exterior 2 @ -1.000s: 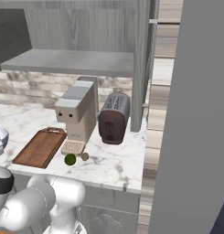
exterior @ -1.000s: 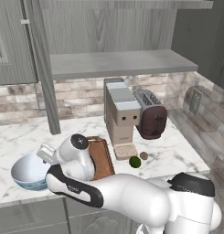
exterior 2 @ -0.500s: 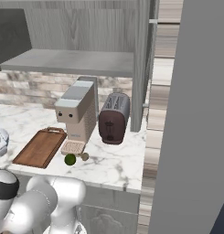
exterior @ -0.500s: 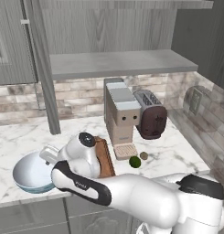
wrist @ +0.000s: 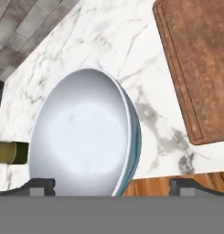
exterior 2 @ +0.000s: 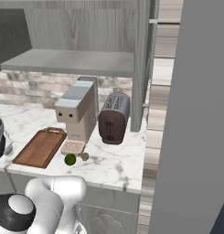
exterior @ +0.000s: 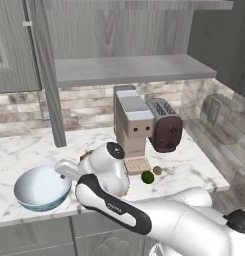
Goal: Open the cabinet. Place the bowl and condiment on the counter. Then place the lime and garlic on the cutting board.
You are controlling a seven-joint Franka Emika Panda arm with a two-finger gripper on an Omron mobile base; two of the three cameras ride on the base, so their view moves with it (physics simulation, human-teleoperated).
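The cabinet (exterior: 129, 45) stands open, its grey shelf (exterior: 129, 70) bare above the brick backsplash. Down on the counter (exterior: 24, 150), the bowl (exterior: 41, 187) sits upright near the front edge, toward the left end of what the left base view takes in, white inside and blue-patterned on its outer wall. The gripper (wrist: 112, 185) hangs right over it, jaws spread wide with nothing between them; in the hand view the two dark fingertips (wrist: 40, 186) stand either side of the bowl's near rim, apart from it. The arm's wrist sits just beside the bowl in the left base view.

The cutting board (exterior 2: 40, 147) lies flat near the front edge, between the bowl and the coffee machine (exterior 2: 79, 109), loop handle at its far short end, top surface bare. In the hand view its brown corner reaches toward the bowl without touching. The lime (exterior 2: 70, 159) rests on the marble near the front edge, just off the board's right side, in front of the coffee machine's drip tray. The garlic (exterior 2: 84, 156) lies just beside it, to the right. The toaster (exterior 2: 114, 119) stands beside the coffee machine, further back.

A sliver of yellow-olive bottle with a dark band pokes in at the hand view's left edge, probably the condiment (wrist: 10, 152), close to the bowl's left side.
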